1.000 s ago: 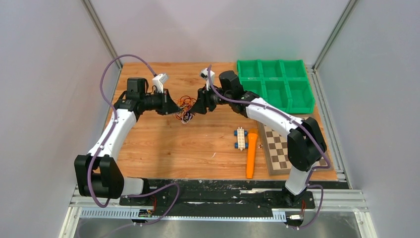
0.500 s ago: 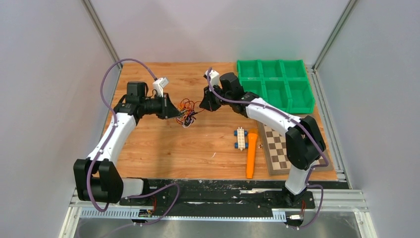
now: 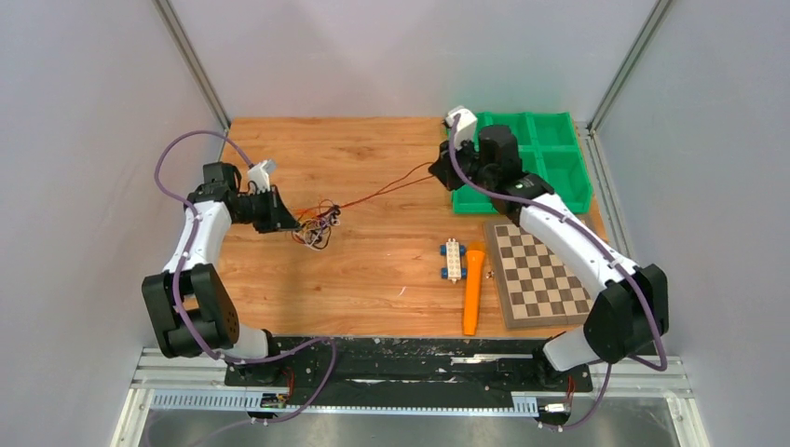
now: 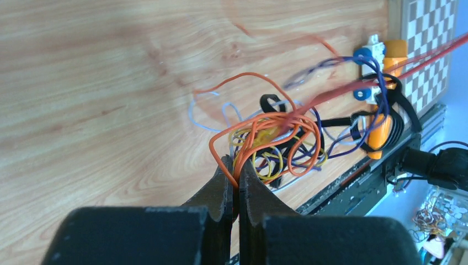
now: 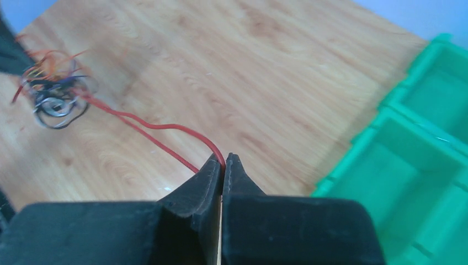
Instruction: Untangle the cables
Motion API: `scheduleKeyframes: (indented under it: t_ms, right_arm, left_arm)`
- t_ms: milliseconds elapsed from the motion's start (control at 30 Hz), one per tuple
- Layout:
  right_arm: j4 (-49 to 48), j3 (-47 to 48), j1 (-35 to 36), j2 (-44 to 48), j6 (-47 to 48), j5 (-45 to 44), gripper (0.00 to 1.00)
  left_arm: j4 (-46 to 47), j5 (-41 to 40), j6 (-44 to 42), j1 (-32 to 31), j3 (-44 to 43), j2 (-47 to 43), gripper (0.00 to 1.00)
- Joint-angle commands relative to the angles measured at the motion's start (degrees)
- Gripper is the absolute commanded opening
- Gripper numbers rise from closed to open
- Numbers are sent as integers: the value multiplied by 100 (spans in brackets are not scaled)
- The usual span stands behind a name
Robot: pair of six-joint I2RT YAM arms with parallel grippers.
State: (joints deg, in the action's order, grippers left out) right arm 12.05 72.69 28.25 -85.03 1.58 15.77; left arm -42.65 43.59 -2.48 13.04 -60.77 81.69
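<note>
The cables (image 3: pixel 317 228) are a small clump of thin orange, yellow, black, blue and white wires on the left part of the wooden table. My left gripper (image 3: pixel 296 224) is shut on orange wires at the clump's left edge, seen close up in the left wrist view (image 4: pixel 234 163). Two red strands stretch out of the clump toward the right. My right gripper (image 3: pixel 436 171) is shut on their far end, seen in the right wrist view (image 5: pixel 223 160). The clump also shows in the right wrist view (image 5: pixel 52 91).
A green compartment bin (image 3: pixel 550 168) stands at the back right, just behind my right gripper. A chessboard (image 3: pixel 536 275), an orange tool (image 3: pixel 473 289) and a small white and blue toy block (image 3: pixel 453 259) lie at the right front. Grey walls enclose the table.
The grippers have moved apart: the left one pulled the clump left and nearer, the right one moved right to the bin, drawing the red strands out long.
</note>
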Motion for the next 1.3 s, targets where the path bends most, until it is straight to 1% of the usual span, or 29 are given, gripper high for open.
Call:
scheduleKeyframes:
  t_ms: [0,100,267,367,467,600,700,767,900,1133,1267]
  right_arm:
    - [-27,460,-1165,574,396,-766,0]
    - [74,920,-1571,634,339,-628,0]
    - [297,1721,-1925,549,384,-386,0]
    - [358,2250,-2272,413,417,-230,0]
    - [448,2744,-2554,278,391,39,0]
    - [504,3091,-2645,271,494,367,0]
    - [521,3222,-2656,307,558,440,0]
    - [516,3312,-2686,348,598,525,0]
    - [515,3545,-2701,399,695,514,0]
    - [522,3749,-2727,353,831,530,0]
    - [518,3650,-2728,306,711,646,0]
  left_arm:
    - [-320,-1187,-642,470,150,159,0]
    - [-289,-1334,-655,506,246,275,0]
    - [-228,-1452,-709,558,389,483,0]
    - [-174,-1844,-697,583,446,709,0]
    - [-332,-1785,-662,694,417,948,3]
    - [-244,-1701,-600,751,507,1048,6]
    - [-195,-1974,-562,764,520,1126,6]
    - [-210,-1984,-593,784,519,1173,6]
    - [-277,-1733,-638,792,499,1172,5]
    - [-645,-779,-891,743,211,896,8]
    - [-791,-589,-1041,455,4,703,9]
